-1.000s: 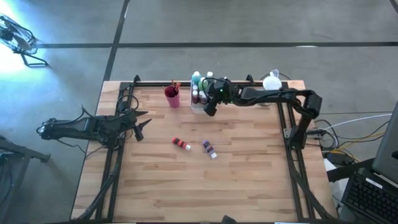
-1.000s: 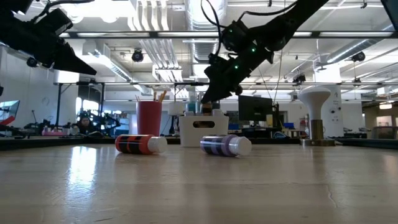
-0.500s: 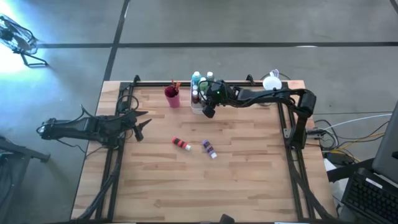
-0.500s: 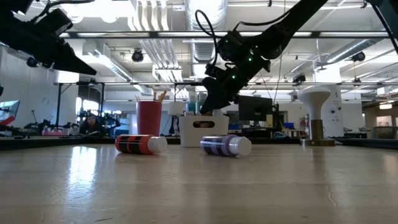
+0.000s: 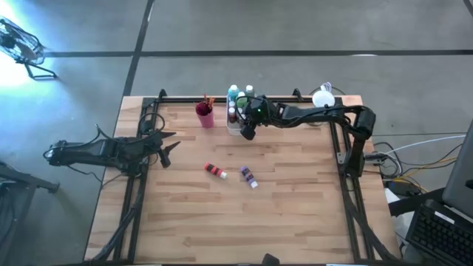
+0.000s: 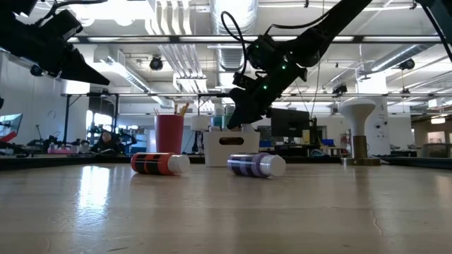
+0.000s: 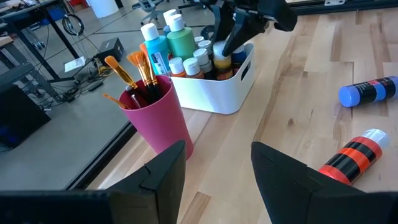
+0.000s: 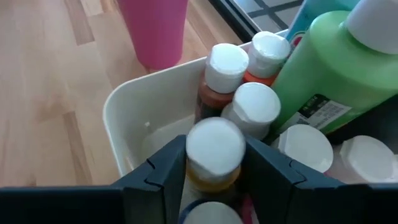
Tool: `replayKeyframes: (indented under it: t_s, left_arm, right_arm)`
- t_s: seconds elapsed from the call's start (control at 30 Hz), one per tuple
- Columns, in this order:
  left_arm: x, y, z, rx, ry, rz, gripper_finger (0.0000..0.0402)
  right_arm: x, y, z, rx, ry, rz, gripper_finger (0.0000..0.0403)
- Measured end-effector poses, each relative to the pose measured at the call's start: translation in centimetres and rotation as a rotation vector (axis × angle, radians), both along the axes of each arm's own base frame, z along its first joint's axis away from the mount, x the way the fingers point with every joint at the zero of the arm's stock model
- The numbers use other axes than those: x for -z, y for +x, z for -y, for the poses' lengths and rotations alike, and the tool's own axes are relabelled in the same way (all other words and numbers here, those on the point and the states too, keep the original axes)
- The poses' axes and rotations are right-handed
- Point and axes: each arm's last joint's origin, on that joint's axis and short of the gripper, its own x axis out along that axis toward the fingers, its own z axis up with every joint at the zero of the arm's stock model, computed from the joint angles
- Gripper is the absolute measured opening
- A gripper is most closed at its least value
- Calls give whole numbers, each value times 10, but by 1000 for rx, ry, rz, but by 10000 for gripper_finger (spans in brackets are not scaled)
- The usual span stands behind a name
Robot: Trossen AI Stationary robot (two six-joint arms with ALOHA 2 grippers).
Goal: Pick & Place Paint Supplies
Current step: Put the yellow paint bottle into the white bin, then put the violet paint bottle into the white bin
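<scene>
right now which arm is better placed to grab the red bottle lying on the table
Left, probably. The left claw waits open at the table's left edge, facing the red bottle. The right claw is down in the white tray, its fingers around a white-capped bottle.

place: lab/workshop | cues: ceiling ducts (image 6: 185, 49), monitor (image 6: 288, 121), concrete floor (image 5: 295, 26)

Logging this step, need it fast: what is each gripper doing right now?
Left gripper: open, empty, waiting at the table's left edge.
Right gripper: in the white tray, fingers around a white-capped bottle; gripped or just released cannot be told.
</scene>
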Motion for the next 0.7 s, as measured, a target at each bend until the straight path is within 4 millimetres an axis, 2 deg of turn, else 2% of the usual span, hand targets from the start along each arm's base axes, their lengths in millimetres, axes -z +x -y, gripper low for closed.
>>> replayKeyframes:
  t_s: [0.4,0.53,0.7]
  left_arm:
    - [0,0,0,1,0,0,188]
    - [0,0,0,1,0,1,188]
    - [0,0,0,0,0,1,188]
  right_arm:
    - [-2,-1,-1,-17,-26,-15,126]
    - [-10,-5,-4,-21,-33,-17,142]
    - [-32,-7,-10,-34,-65,45,170]
